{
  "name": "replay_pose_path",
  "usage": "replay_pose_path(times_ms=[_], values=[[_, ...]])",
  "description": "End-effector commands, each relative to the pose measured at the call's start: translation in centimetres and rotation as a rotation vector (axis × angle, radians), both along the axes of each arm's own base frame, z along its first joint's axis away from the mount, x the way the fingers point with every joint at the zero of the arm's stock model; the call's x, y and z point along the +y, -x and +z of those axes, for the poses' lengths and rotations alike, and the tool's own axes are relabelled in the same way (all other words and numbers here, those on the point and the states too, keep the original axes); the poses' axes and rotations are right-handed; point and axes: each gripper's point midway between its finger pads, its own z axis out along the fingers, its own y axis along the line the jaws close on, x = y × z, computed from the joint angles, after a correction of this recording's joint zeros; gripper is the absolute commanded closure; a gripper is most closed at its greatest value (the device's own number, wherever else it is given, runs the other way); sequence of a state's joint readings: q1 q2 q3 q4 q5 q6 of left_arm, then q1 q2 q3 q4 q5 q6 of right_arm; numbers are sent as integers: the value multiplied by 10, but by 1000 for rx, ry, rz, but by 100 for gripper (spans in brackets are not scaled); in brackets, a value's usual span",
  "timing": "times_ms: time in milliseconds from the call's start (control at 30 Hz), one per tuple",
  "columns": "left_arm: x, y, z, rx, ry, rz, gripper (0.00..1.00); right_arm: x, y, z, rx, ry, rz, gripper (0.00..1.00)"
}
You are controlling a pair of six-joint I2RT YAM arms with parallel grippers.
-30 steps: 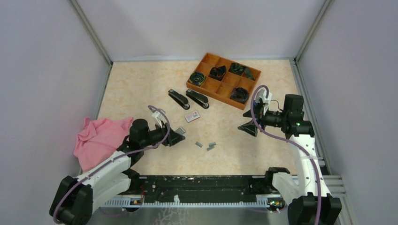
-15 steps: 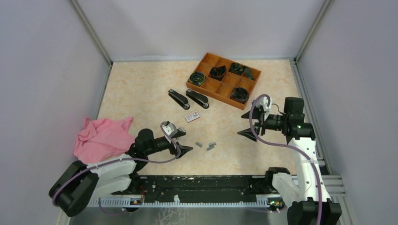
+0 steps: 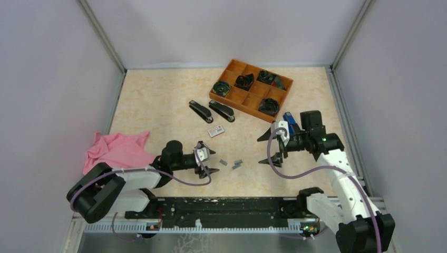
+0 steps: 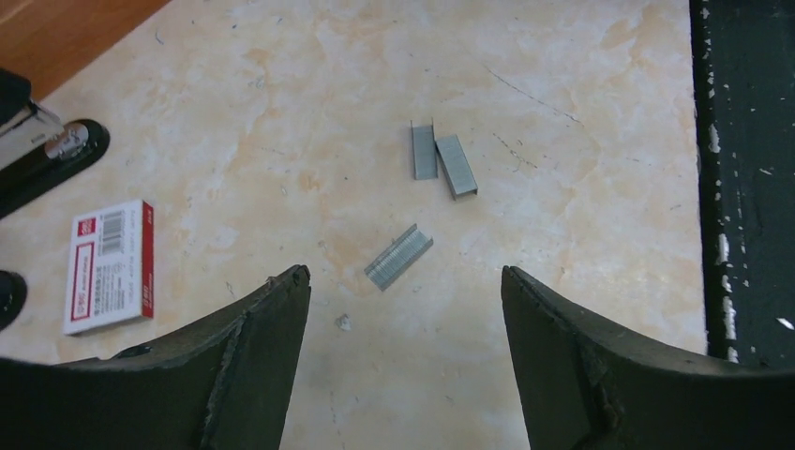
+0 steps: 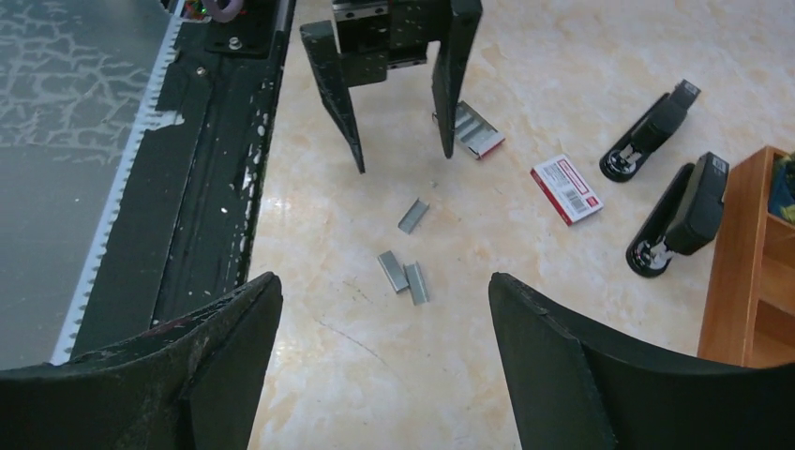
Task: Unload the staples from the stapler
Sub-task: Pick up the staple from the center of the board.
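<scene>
Since a second ago, the left gripper (image 3: 213,161) has been swung away from the pink cloth (image 3: 113,152) and turned toward the middle of the table (image 3: 158,100), while the right gripper (image 3: 262,151) has been brought inward and down from the other side.

The staples (image 4: 398,256) are seen lying loose on the table between the two grippers: one strip lies alone, with two more side by side just beyond it. A further strip (image 5: 478,129) is seen in the right wrist view, close beside a left finger. The black staplers (image 3: 222,110) are lying closed near the orange organizer tray (image 3: 227,98), well apart from both grippers, with the small white and red box (image 3: 215,130) between them and the strips.

Unloading is judged largely done, with attention now on the loose strips. If a strip is to be lifted, a low, narrowed pinch across its thin ribbed sides would be called for.

Both grippers are spread wide, and nothing is held or touched by either.
</scene>
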State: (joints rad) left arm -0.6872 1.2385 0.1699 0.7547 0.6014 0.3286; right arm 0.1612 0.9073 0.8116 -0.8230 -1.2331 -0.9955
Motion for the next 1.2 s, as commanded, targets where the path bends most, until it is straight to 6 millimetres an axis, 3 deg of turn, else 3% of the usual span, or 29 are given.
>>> replay_pose_path(times_ms=[0, 100, 300, 567, 700, 967, 1167], values=[[-15, -11, 3, -122, -58, -105, 21, 11, -3, 14, -139, -29, 85, 19], [-22, -10, -12, -79, -114, -166, 25, 10, 5, 3, -130, -12, 102, 19], [-31, -10, -16, -56, -159, -245, 32, 4, 9, -3, -180, 13, 57, 18], [-46, -12, 5, -151, -246, -297, 35, 2, 13, 2, -189, 27, 46, 18], [-32, -15, -1, -169, -389, -286, 35, 1, 14, 4, -191, 26, 46, 19], [-14, -14, -22, -172, -511, -301, 28, 1, 13, 3, -183, 30, 43, 19], [-21, -13, -29, -149, -525, -370, 31, 1, 11, -1, -171, 40, 38, 20]])
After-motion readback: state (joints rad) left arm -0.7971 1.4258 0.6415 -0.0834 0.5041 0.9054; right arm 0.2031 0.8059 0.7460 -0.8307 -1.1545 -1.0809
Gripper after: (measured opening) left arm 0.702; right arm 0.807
